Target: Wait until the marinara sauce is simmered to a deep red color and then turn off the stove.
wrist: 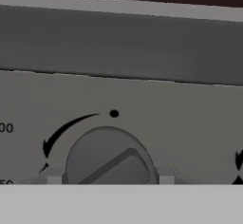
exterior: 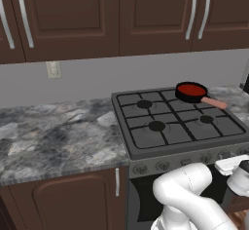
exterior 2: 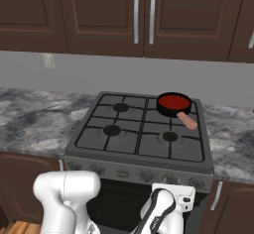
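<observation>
Marinara sauce (exterior: 190, 89) of a deep red colour is seen in a small black pan (exterior: 186, 96) with a salmon-pink handle (exterior: 214, 102). The pan is set on the back right burner of the stove (exterior: 146, 136), and its handle is pointed toward the front right. The other three burners are left bare under the black grates (exterior 2: 134, 129). A row of small knobs is found along the stove's front panel. In the hand view, one round grey knob (wrist: 110, 159) is seen close up, flanked on either side by the finger tips (wrist: 53, 176). The gripper (wrist: 109, 179) is closed on that knob, whose raised ridge is tilted up to the right. A black dot (wrist: 114, 113) and a curved arrow (wrist: 61, 133) are printed above the knob.
</observation>
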You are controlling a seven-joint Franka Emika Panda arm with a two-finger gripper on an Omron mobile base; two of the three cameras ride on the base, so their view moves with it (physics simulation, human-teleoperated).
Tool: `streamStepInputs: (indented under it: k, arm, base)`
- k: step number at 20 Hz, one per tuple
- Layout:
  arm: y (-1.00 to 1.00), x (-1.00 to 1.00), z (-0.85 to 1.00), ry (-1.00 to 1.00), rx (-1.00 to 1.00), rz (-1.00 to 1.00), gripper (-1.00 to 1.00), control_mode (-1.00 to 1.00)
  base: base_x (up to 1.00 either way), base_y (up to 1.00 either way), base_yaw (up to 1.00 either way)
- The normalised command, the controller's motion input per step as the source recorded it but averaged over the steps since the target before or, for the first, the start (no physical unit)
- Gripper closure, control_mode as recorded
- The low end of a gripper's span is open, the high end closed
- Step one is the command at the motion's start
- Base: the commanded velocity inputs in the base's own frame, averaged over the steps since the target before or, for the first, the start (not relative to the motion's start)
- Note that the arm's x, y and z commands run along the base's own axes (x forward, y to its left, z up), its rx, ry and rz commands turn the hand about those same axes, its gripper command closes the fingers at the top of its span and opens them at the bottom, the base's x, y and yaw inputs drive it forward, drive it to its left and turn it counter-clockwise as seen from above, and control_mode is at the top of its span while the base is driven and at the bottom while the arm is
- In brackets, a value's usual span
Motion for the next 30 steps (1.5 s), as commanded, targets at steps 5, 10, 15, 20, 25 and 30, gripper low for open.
streamStepInputs:
  k: [5, 10, 15, 20, 25, 30]
  arm:
    - [0.0, 0.0, 0.0, 0.0, 0.15, 0.0, 1.0, -1.0]
    - [0.0, 0.0, 0.0, 0.0, 0.15, 0.0, 1.0, -1.0]
    - [0.0, 0.0, 0.0, 0.0, 0.15, -0.01, 1.0, -1.0]
    - [0.0, 0.0, 0.0, 0.01, 0.15, -0.02, 1.0, -1.0]
    - [0.0, 0.0, 0.0, 0.03, 0.14, -0.02, 1.0, -1.0]
    - [0.0, 0.0, 0.0, 0.05, 0.14, -0.03, 1.0, -1.0]
  base:
    - [0.0, 0.0, 0.0]
    - [0.0, 0.0, 0.0]
    - [0.0, 0.0, 0.0]
    - [0.0, 0.0, 0.0]
    - [0.0, 0.0, 0.0]
    - [0.0, 0.0, 0.0]
